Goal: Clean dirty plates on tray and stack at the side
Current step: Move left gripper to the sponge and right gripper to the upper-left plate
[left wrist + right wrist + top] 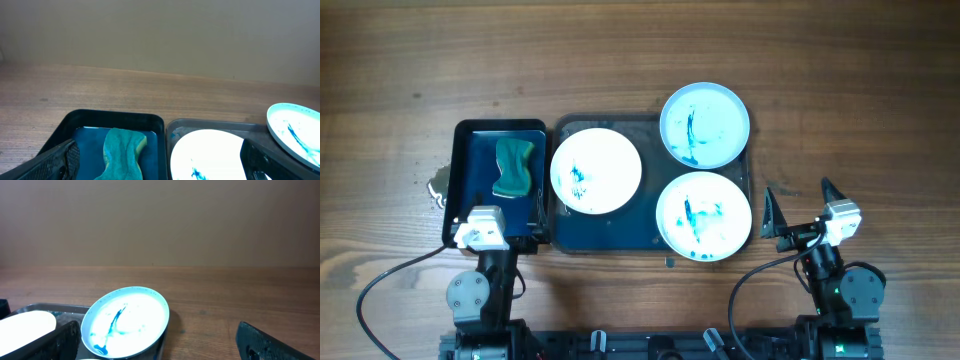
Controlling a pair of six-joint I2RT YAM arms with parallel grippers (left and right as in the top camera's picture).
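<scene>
Three white plates smeared with blue lie on the large dark tray point(610, 238). One plate point(596, 170) is at the left. One plate point(704, 215) is at the near right. One plate point(705, 124) is at the far right and overhangs the tray's corner. My left gripper point(500, 205) is open and empty over the near end of the small black tray point(470, 130). Its wrist view shows the left plate point(210, 155) and the far right plate point(295, 132). My right gripper point(800, 205) is open and empty, just right of the large tray. Its wrist view shows the far right plate point(127, 322).
The small black tray holds a green sponge point(513, 167), also in the left wrist view point(122, 152). A small wet patch point(438, 188) lies just left of it. Bare wooden table point(860, 100) lies to the right and beyond the trays. Cables run along the near edge.
</scene>
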